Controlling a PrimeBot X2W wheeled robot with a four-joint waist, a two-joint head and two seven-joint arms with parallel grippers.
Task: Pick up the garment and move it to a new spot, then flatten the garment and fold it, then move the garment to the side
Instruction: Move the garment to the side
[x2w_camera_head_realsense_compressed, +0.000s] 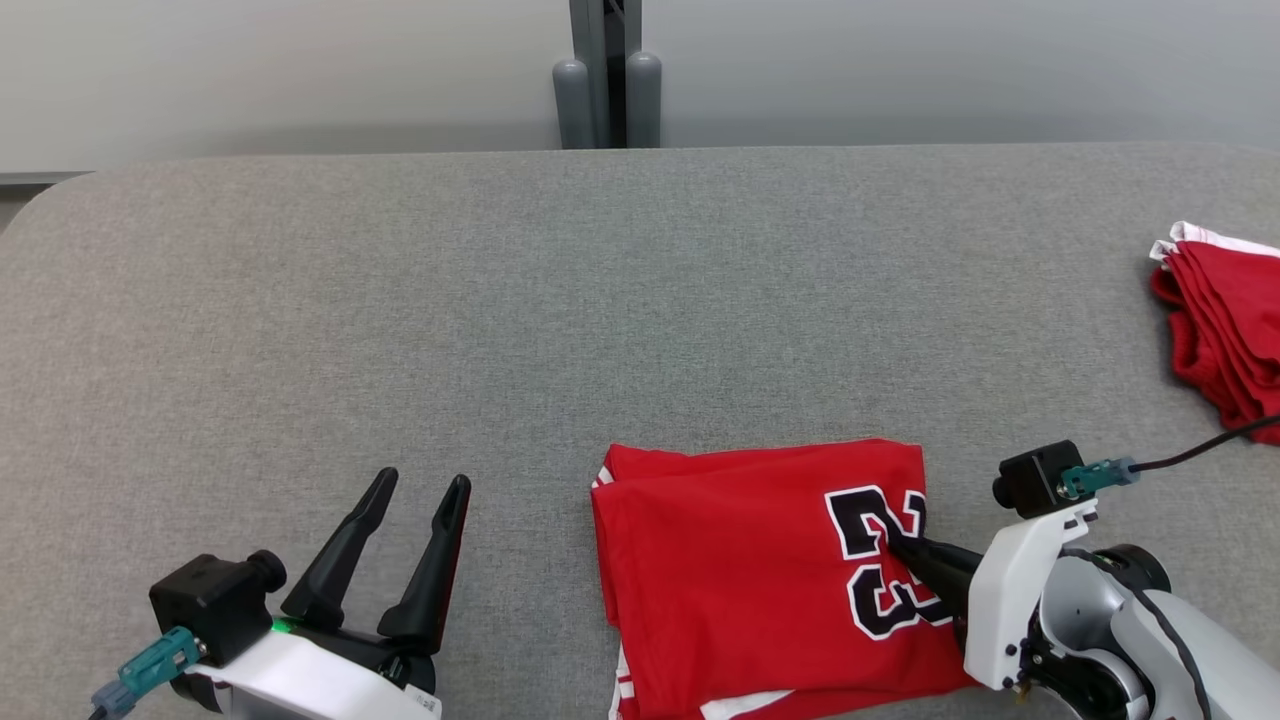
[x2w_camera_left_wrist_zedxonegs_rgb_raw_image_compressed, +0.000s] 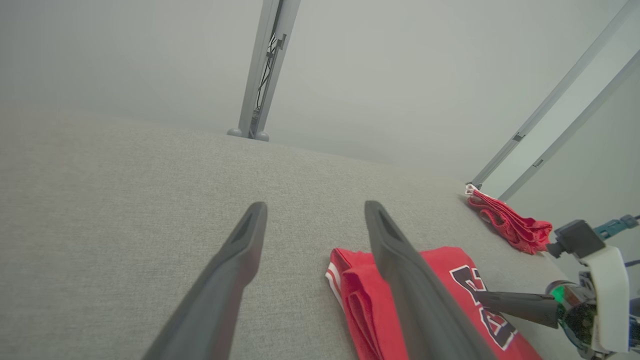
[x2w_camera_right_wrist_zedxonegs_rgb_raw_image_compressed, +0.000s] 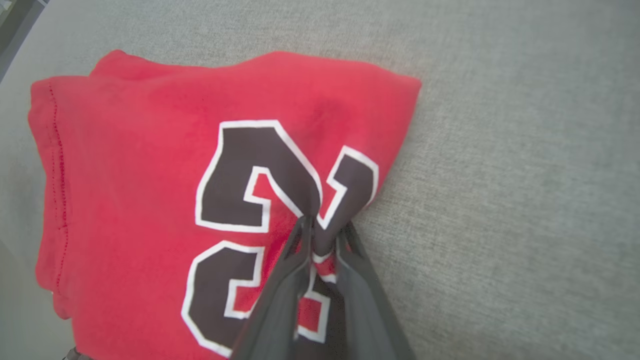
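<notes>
A red jersey (x2w_camera_head_realsense_compressed: 740, 580) lies folded into a rough rectangle on the grey cloth-covered table (x2w_camera_head_realsense_compressed: 500, 300), at about 5 o'clock in the head view, with its near edge running off the bottom of that view. Its black, white-edged number print faces up on the side toward 3 o'clock. The right gripper (x2w_camera_head_realsense_compressed: 895, 545) reaches in from 4 o'clock, and its two dark fingers are drawn nearly together on a pinch of the jersey's fabric at the printed number. In the right wrist view (x2w_camera_right_wrist_zedxonegs_rgb_raw_image_compressed: 322, 227) the cloth puckers up between the fingertips, close to the jersey's folded edge. The left gripper (x2w_camera_head_realsense_compressed: 422, 480) sits at 7 o'clock, well apart from the jersey, with its jaws spread wide and nothing between them. The left wrist view (x2w_camera_left_wrist_zedxonegs_rgb_raw_image_compressed: 315, 206) shows mostly bare table between its fingers, with the jersey's edge lying beyond them. A second red garment (x2w_camera_head_realsense_compressed: 1225, 320), with white trim, lies bunched at the table's 3 o'clock edge. A grey post (x2w_camera_head_realsense_compressed: 607, 75) stands behind the table at 12 o'clock.
</notes>
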